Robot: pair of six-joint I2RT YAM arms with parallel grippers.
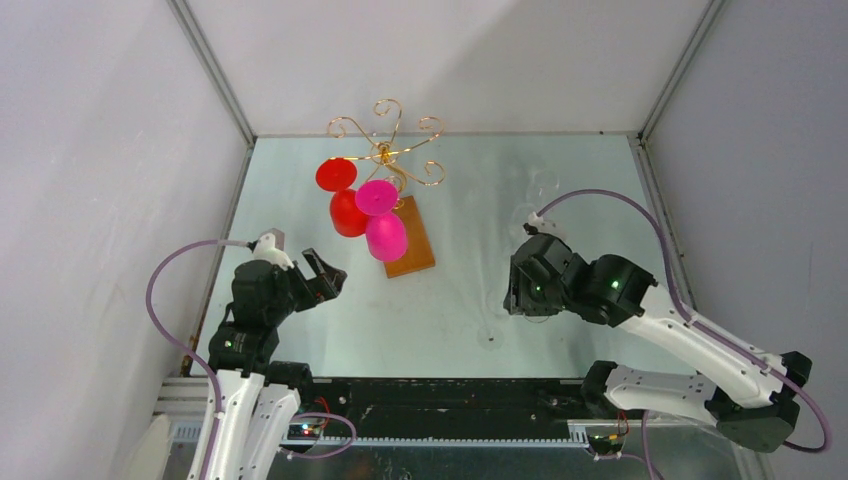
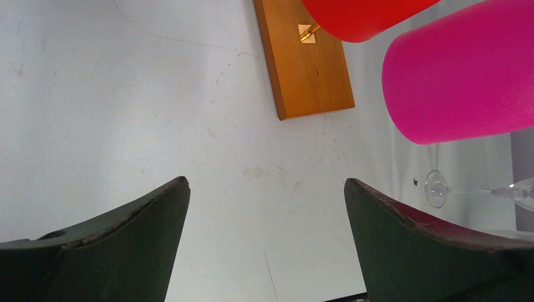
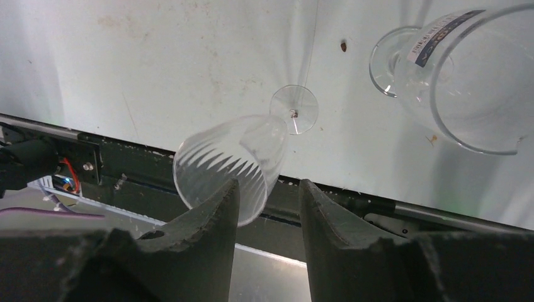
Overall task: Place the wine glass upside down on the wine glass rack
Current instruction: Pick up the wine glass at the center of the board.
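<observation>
Clear ribbed wine glass: on the table by its near edge, rim just beside one finger of the right gripper, whose jaws stand narrowly apart, gripping nothing. Wide open, empty: left gripper. Gold wine glass rack: far side, carrying red glass and magenta glass, both inverted.

Shiny gold wire on the rack, smooth brown wood for its base. Matt red glass, matt pink glass. Clear ribbed wine glass, glossy. Table pale, scuffed.
</observation>
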